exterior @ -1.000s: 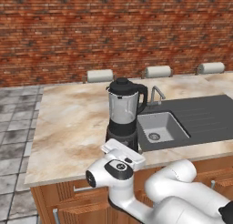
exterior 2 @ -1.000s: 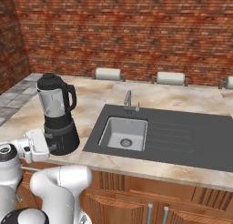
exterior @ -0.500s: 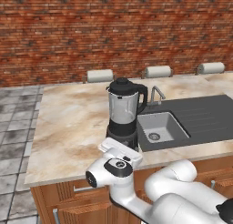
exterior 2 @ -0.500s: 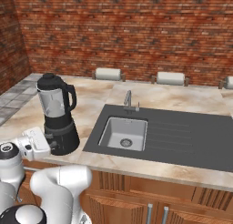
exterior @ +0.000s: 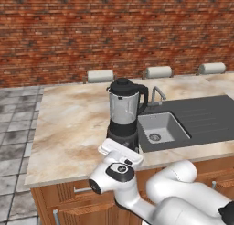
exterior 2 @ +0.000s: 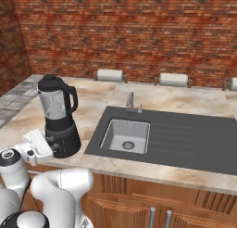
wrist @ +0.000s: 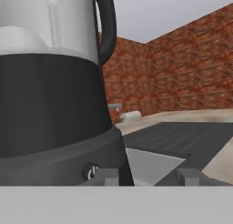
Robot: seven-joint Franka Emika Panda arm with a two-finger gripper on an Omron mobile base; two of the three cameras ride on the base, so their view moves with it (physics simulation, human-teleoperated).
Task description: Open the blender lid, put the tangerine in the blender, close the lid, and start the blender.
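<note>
- left and right base views: high behind the arm, facing the brick wall, sharing blender [exterior: 123,112] [exterior 2: 59,116] and sink [exterior: 162,128] [exterior 2: 126,135].
- hand view: low, very close to the blender [wrist: 54,104] base.

I log a marble counter [exterior: 73,123] on wooden cabinets [exterior 2: 185,208]; a dark sink unit [exterior 2: 185,139] with grey basin [exterior 2: 126,136] and faucet [exterior 2: 131,102]; 3 paper-towel rolls, the first [exterior 2: 110,75], along the brick wall [exterior: 114,32].
</note>
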